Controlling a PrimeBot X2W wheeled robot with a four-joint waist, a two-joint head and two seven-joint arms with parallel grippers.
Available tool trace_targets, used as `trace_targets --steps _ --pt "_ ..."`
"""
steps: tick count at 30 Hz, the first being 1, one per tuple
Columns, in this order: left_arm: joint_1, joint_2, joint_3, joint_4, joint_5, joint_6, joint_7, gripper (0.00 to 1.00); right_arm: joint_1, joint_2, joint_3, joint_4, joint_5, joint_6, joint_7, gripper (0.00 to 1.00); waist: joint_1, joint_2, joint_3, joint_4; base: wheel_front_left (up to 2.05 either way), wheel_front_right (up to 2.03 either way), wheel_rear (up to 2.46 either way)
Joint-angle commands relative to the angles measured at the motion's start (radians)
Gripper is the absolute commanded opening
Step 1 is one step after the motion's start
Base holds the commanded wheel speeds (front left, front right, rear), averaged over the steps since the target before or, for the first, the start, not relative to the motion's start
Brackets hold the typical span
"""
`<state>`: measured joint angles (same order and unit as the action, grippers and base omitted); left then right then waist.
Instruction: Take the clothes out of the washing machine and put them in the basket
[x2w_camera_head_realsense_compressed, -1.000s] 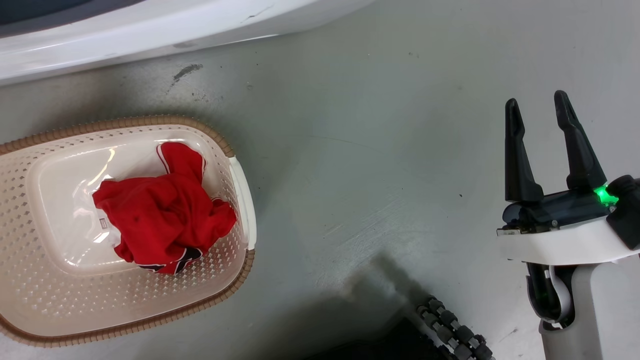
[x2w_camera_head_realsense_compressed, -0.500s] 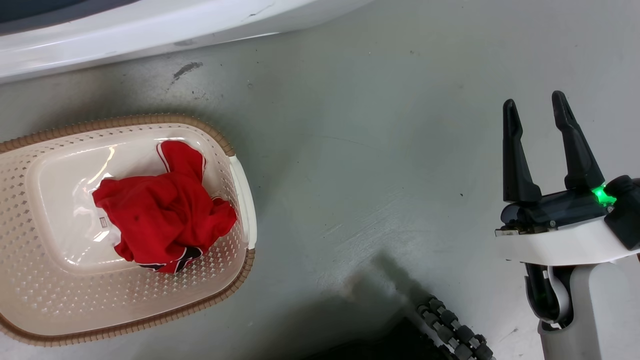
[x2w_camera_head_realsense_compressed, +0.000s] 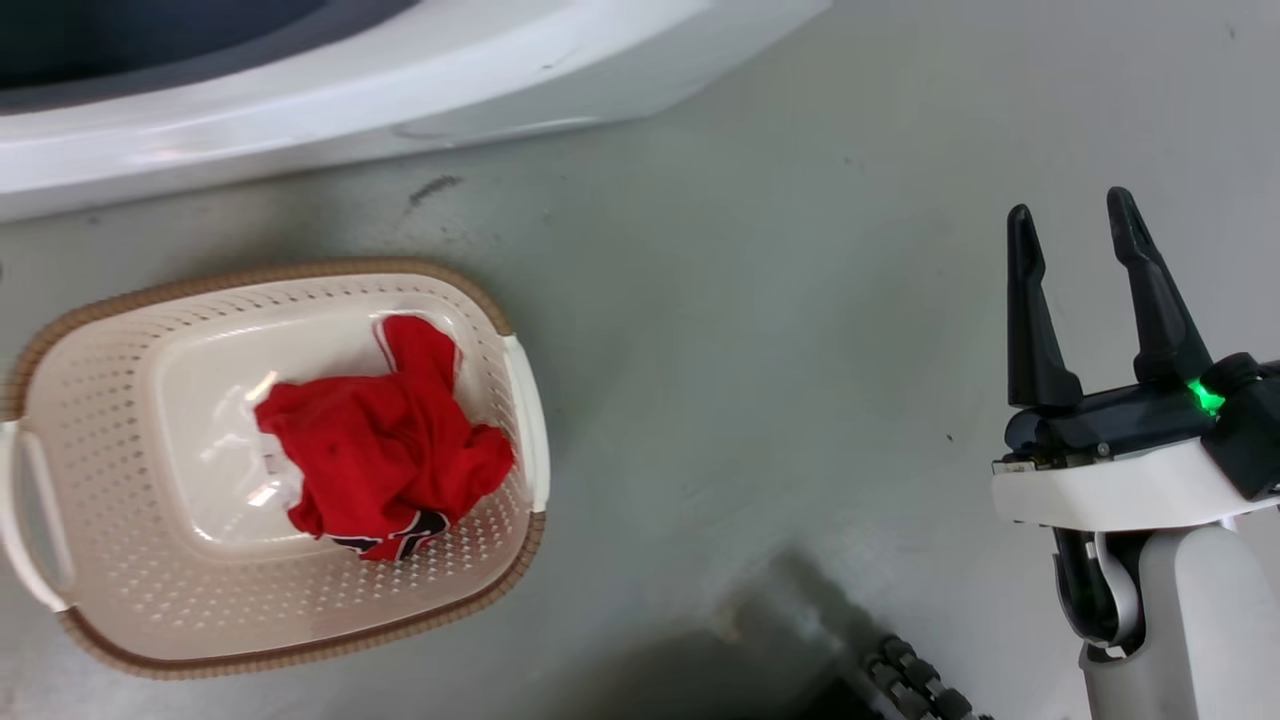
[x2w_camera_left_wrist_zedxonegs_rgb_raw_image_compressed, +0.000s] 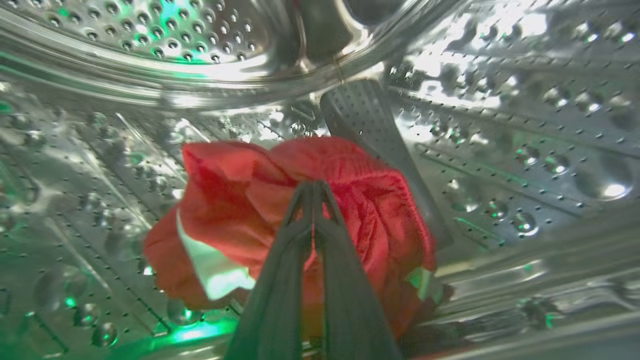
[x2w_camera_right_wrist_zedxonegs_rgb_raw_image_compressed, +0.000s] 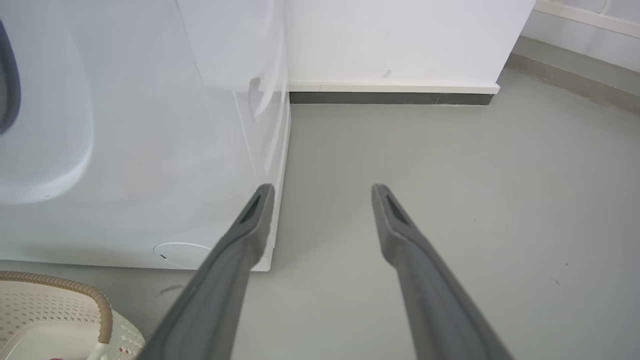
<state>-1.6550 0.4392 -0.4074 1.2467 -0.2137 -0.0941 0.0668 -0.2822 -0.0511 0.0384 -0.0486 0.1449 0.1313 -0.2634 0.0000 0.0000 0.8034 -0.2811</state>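
A crumpled red garment (x2w_camera_head_realsense_compressed: 385, 445) lies in the cream basket (x2w_camera_head_realsense_compressed: 90, 560) on the floor at the head view's left. The white washing machine (x2w_camera_head_realsense_compressed: 300, 90) runs along the top of that view and fills the left of the right wrist view as a white front (x2w_camera_right_wrist_zedxonegs_rgb_raw_image_compressed: 125, 150). Inside the steel drum (x2w_camera_left_wrist_zedxonegs_rgb_raw_image_compressed: 500, 125), my left gripper (x2w_camera_left_wrist_zedxonegs_rgb_raw_image_compressed: 314, 186) is shut on another red garment with white trim (x2w_camera_left_wrist_zedxonegs_rgb_raw_image_compressed: 240, 200), lifted slightly off the drum wall. My right gripper (x2w_camera_head_realsense_compressed: 1070, 215) hangs open over bare floor, well right of the basket; in its own view the right gripper (x2w_camera_right_wrist_zedxonegs_rgb_raw_image_compressed: 322, 192) holds nothing.
Grey floor (x2w_camera_head_realsense_compressed: 750, 300) stretches between basket and right arm. A dark ribbed part of the robot's base (x2w_camera_head_realsense_compressed: 915, 680) shows at the bottom. A white wall with dark skirting (x2w_camera_right_wrist_zedxonegs_rgb_raw_image_compressed: 390, 97) stands behind the machine. The basket's rim (x2w_camera_right_wrist_zedxonegs_rgb_raw_image_compressed: 100, 305) peeks in at the right wrist view's lower left.
The head camera has shifted, so basket and machine now sit lower and further right in the picture. The garment in the basket has not moved. The right gripper stays open in place.
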Motion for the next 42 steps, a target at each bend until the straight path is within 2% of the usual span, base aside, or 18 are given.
trace_targets --steps 1,12,20,27,34,42 --pt "0.036 -0.012 0.004 0.001 -0.008 0.002 -0.029 0.0 0.008 0.002 -0.003 0.003 -0.009 -0.001 -0.002 1.0 0.0 0.0 -0.038 0.027 0.0 0.0 0.0" --pt "0.237 -0.103 0.023 0.01 -0.07 0.001 -0.246 0.0 0.065 0.001 -0.014 0.03 -0.057 -0.001 -0.002 1.0 0.0 0.0 -0.197 0.092 0.0 0.0 0.0" --pt "0.405 -0.159 0.05 -0.037 -0.12 0.006 -0.328 0.0 0.115 0.001 -0.024 0.048 -0.079 -0.001 -0.002 1.0 0.0 0.0 -0.311 0.123 0.0 0.0 0.0" --pt "0.569 -0.184 0.076 -0.223 -0.13 0.03 -0.334 0.0 0.157 0.001 -0.023 0.059 -0.096 -0.001 -0.002 1.0 0.0 0.0 -0.397 0.149 0.0 0.0 0.0" --pt "0.752 -0.178 0.094 -0.437 -0.116 0.049 -0.334 0.0 0.201 0.001 -0.023 0.063 -0.11 -0.001 -0.002 1.0 0.0 0.0 -0.479 0.171 0.0 0.0 0.0" --pt "0.908 -0.186 0.09 -0.618 -0.12 0.067 -0.332 0.0 0.25 0.001 -0.022 0.066 -0.124 -0.001 -0.002 1.0 0.0 0.0 -0.554 0.203 0.0 0.0 0.0"
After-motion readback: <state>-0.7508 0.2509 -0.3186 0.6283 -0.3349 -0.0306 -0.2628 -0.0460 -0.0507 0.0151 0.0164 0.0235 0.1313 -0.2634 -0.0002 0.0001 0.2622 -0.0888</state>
